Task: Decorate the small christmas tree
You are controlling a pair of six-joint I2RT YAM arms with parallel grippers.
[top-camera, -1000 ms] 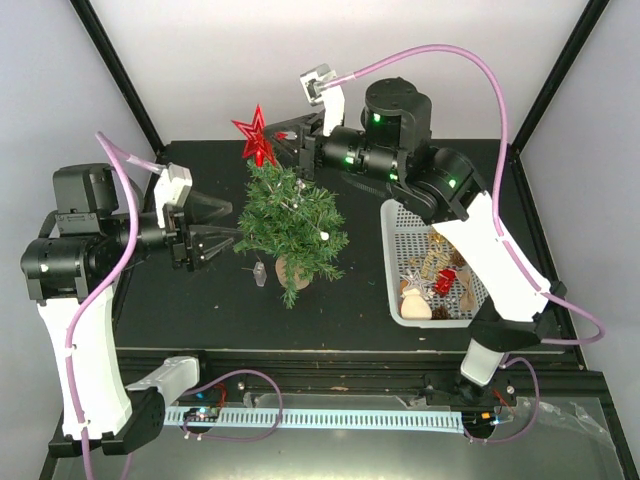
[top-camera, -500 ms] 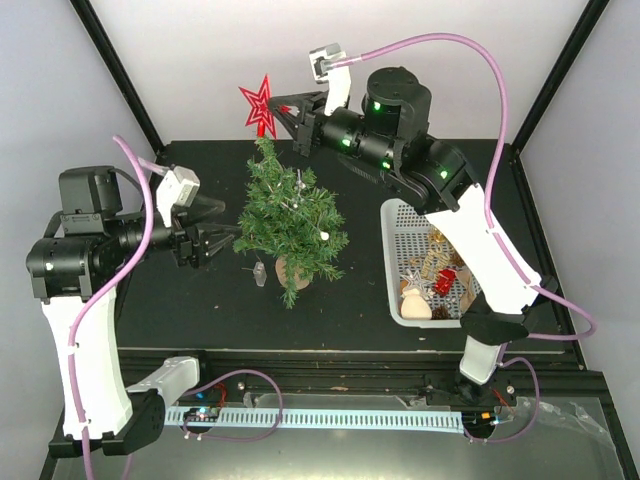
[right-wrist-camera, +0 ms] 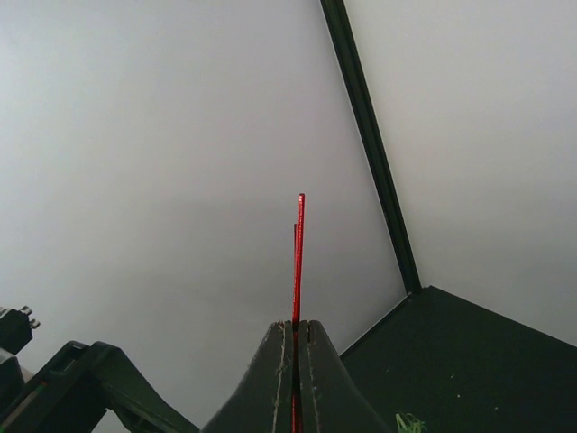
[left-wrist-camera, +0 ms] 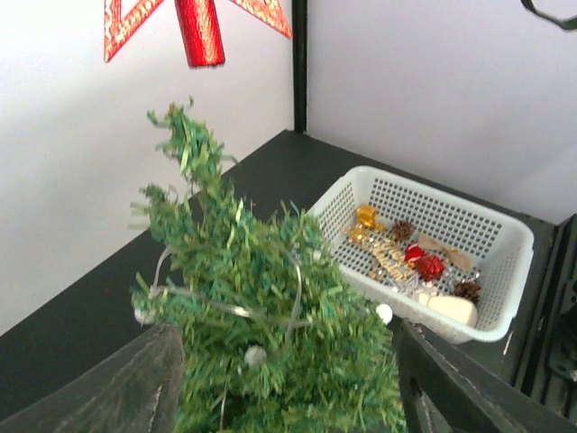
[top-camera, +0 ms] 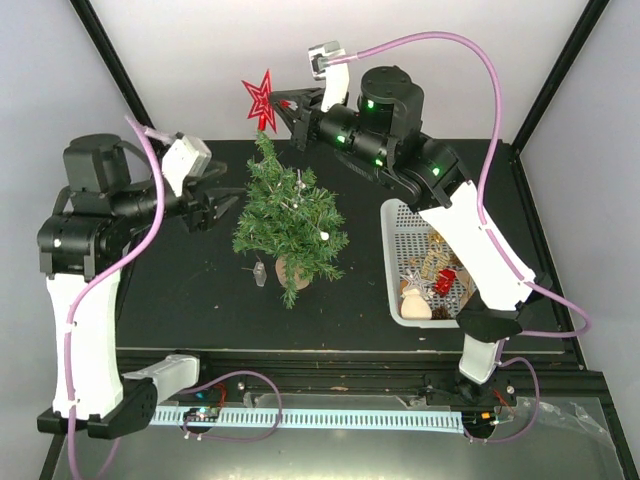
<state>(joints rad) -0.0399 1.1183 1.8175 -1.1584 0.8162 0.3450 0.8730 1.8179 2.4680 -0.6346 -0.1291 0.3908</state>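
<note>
The small christmas tree [top-camera: 288, 215] stands upright in the middle of the black table, with silvery wire and white beads in its branches. A red star [top-camera: 260, 100] hangs in the air just above the tree's tip, and my right gripper [top-camera: 284, 106] is shut on its right side. In the right wrist view the star [right-wrist-camera: 297, 257] shows edge-on between the closed fingers of that gripper [right-wrist-camera: 296, 329]. My left gripper [top-camera: 224, 205] is open at the tree's left side. In the left wrist view the tree [left-wrist-camera: 270, 307] fills the gap of the left gripper [left-wrist-camera: 288, 388], below the star [left-wrist-camera: 198, 32].
A white basket [top-camera: 395, 262] with gold, red and brown ornaments sits right of the tree; it also shows in the left wrist view as the basket [left-wrist-camera: 505, 244]. A small silvery ornament [top-camera: 260, 273] lies on the table beside the tree's base. Black frame posts rise at the back corners.
My right gripper has moved the red star toward the back. The left gripper has moved toward the back along the tree's left side and its jaws have narrowed a little.
</note>
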